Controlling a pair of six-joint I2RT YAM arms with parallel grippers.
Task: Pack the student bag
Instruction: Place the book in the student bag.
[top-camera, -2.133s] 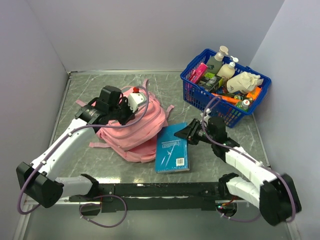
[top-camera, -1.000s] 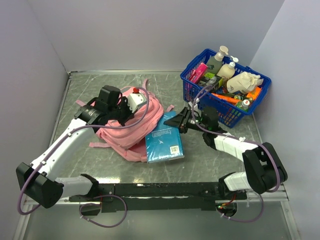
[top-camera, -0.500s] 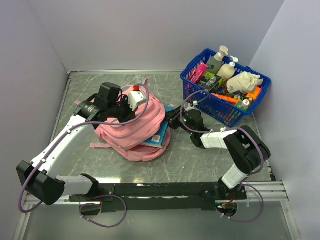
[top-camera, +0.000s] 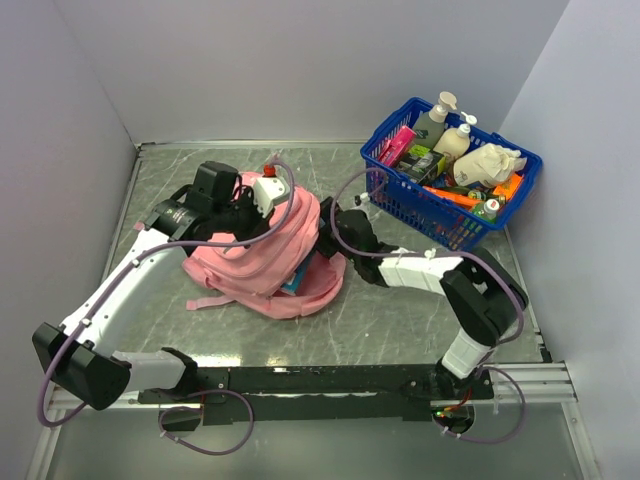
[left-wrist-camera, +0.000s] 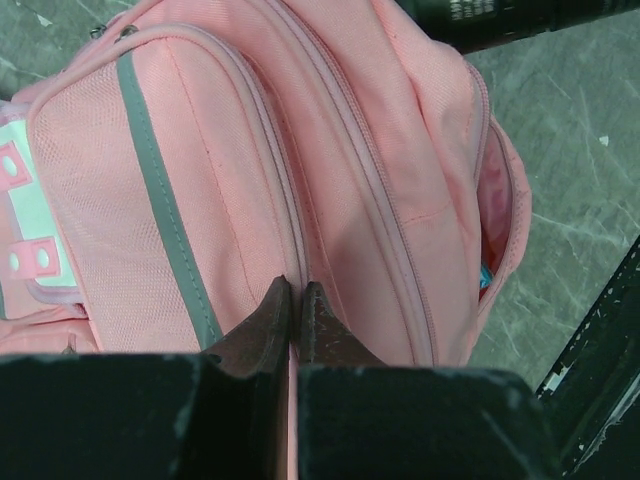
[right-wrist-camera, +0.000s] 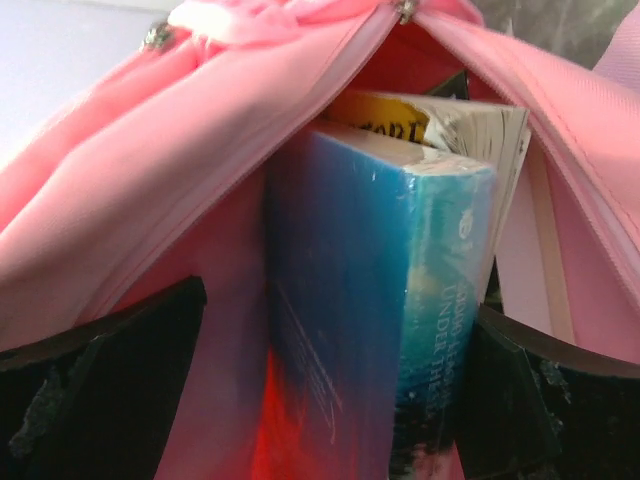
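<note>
The pink student bag lies on the table left of centre, its main opening facing right. My left gripper rests on top of it. The left wrist view has that gripper shut on a thin fold of the bag's fabric. My right gripper is at the bag's mouth. In the right wrist view it stands open, one finger on each side of a blue book standing inside the bag. A second book with a yellow cover sits behind it. Only a blue sliver of the book shows from above.
A blue plastic basket full of bottles and small packs stands at the back right, near the right arm's elbow. Grey walls close in the table on the left, back and right. The arm bases and a black rail run along the near edge.
The right gripper pushed the blue book leftward into the bag, then opened its jaws. The left gripper kept its hold on the bag, which shifted and rose a little.
</note>
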